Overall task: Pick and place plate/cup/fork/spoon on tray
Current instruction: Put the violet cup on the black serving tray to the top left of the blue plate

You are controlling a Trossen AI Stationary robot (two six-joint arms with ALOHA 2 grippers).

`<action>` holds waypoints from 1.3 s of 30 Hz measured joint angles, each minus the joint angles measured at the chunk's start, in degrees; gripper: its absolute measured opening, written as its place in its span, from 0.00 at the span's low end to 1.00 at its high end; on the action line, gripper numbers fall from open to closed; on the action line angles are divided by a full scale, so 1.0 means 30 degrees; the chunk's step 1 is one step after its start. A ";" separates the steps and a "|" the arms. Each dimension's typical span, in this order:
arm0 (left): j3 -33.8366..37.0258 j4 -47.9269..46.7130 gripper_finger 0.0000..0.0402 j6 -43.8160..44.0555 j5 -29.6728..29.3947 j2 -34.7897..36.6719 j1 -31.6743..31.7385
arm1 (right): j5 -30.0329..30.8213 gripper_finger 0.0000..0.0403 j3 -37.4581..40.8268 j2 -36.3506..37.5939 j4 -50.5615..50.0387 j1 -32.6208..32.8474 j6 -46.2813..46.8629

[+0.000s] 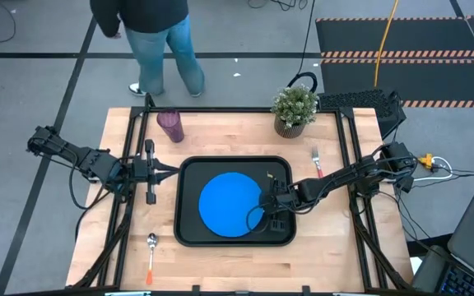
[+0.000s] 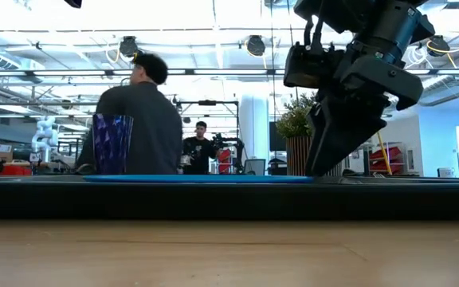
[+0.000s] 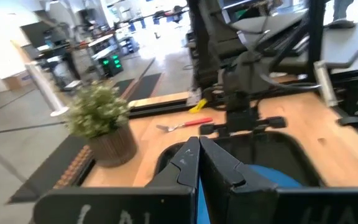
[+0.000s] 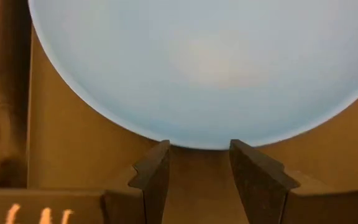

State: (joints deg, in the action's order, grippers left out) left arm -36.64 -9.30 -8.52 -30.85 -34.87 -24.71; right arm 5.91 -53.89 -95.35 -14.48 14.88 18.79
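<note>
The blue plate [image 1: 227, 205] lies flat inside the black tray [image 1: 189, 234], which sits at the centre of the wooden counter [image 1: 245, 136] in the high view. The right gripper [image 1: 263, 215] is down over the right part of the tray at the plate's right edge. In its wrist view its two dark fingers [image 4: 153, 177] stand apart with the plate's [image 4: 197, 62] rim just ahead of their tips, and nothing is clamped between them. In the low view this gripper [image 2: 325, 163] reaches down to the thin blue line of the plate [image 2: 198, 179] on the tray [image 2: 229, 199].

The left gripper [image 1: 169, 171] hovers just left of the tray's left rim, at centre left of the high view. Its fingers [image 3: 188, 163] are pressed together and hold nothing.

The purple cup [image 1: 170, 126] stands upright near the counter's upper left, well apart from the tray. The red-handled fork [image 1: 317, 162] lies on the bare counter to the right of the tray, below a potted plant [image 1: 294, 108]. The orange-handled spoon [image 1: 151, 256] lies at the lower left of the counter, off the tray's lower left corner.

A person [image 1: 159, 41] stands on the floor beyond the counter's far edge, at the top of the high view.
</note>
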 joint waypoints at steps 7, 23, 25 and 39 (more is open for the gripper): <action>0.0000 -0.0605 0.02 0.0075 -0.3637 0.0000 0.0000 | 0.0041 0.39 0.0000 0.0157 -0.2512 -0.0091 0.0031; 0.0000 -0.2986 0.03 0.3668 -0.9244 -0.0890 0.1750 | 0.7699 0.39 0.0228 0.3232 -0.1424 -0.0111 -0.1931; 0.0000 -0.2974 0.03 0.3710 -0.9240 -0.1315 0.1928 | 0.7970 0.39 0.0956 0.3762 0.1641 -0.0113 -0.3283; -0.1693 -0.3524 0.26 0.4437 -0.8780 -0.3991 0.2436 | 0.4495 0.39 0.9061 0.7878 1.4571 -0.0047 -0.6027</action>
State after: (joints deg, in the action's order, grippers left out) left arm -41.72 -19.87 4.79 -57.19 -46.85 -17.40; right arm 19.40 -26.71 -71.72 29.24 14.74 0.70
